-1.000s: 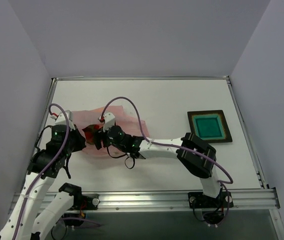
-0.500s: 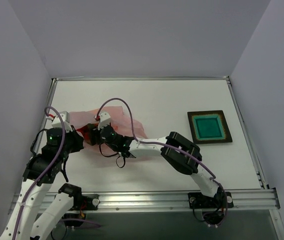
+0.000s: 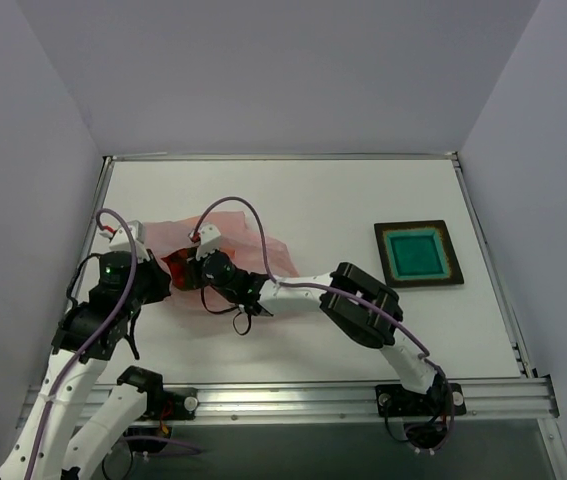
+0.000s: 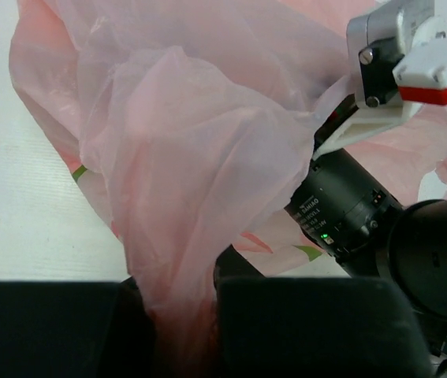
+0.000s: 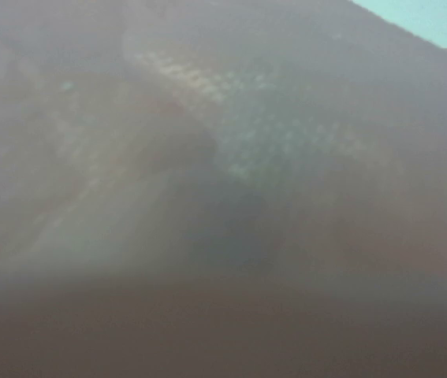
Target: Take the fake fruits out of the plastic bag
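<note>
The pink plastic bag [image 3: 248, 240] lies crumpled at the table's left. My left gripper [image 3: 155, 283] is shut on a bunched fold of it and holds it up; in the left wrist view the film [image 4: 191, 142] runs down between my fingers [image 4: 302, 323]. My right gripper [image 3: 185, 272] reaches into the bag's mouth from the right, its tips hidden by the film. Something dark red [image 3: 176, 266] shows in the mouth beside it, likely a fake fruit. The right wrist view is a close brownish-grey blur, and I cannot make out my jaws there.
A black-rimmed teal square tray [image 3: 415, 227] sits on the table at the right. The right arm's wrist body [image 4: 365, 213] and its purple cable [image 3: 263, 225] lie over the bag. White walls enclose the table on three sides.
My right arm has pushed leftwards, deeper into the bag's mouth, and its elbow has followed. The left gripper keeps its hold on the bag, shifting only slightly.
</note>
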